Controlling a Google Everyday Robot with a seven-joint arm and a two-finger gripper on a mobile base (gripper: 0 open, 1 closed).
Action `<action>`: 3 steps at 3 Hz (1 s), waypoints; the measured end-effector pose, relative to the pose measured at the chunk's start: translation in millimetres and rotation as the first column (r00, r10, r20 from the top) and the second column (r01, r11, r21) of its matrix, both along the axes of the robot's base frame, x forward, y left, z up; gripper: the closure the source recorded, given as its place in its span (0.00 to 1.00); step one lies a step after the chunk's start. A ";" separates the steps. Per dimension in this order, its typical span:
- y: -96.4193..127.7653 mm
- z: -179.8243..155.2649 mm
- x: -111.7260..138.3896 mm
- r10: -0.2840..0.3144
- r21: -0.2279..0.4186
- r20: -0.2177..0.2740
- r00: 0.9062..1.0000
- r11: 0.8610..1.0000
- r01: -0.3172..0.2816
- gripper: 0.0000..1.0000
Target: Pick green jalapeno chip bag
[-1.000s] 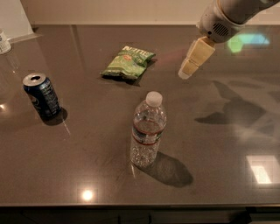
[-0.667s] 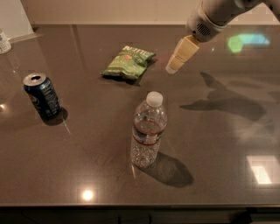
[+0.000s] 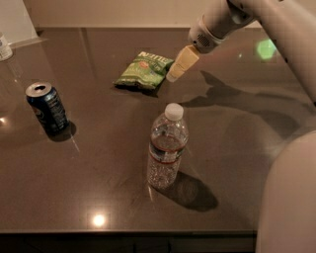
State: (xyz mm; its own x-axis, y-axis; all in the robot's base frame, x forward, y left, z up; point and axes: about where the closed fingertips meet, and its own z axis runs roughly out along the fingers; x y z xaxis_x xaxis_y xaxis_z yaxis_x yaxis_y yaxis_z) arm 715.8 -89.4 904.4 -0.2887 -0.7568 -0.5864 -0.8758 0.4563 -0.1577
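Dark brown glossy tabletop (image 3: 98, 168), pale wall (image 3: 123, 12) behind it, ceiling-light glare spot (image 3: 98, 220) near the front edge, green reflection (image 3: 266, 48) far right. Small crinkly light-green chip bag with white lettering (image 3: 144, 70) lies flat at the back centre. Clear plastic water bottle with white cap (image 3: 167, 148) stands upright mid-table. Dark blue soda can (image 3: 47, 107) stands upright on the left. White object (image 3: 4, 47) at far left edge, cut off. Cream-tipped gripper (image 3: 173, 75) hangs just right of the bag, tip angled down-left; open or closed, cannot tell. Versus the earlier frame: gripper has shifted left, nearer the bag; white arm (image 3: 291, 188) now fills the right side; bag, bottle, can unmoved.
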 end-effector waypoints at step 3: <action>61.9 -42.6 51.4 0.052 0.107 -0.031 0.998 0.993 -0.048 0.00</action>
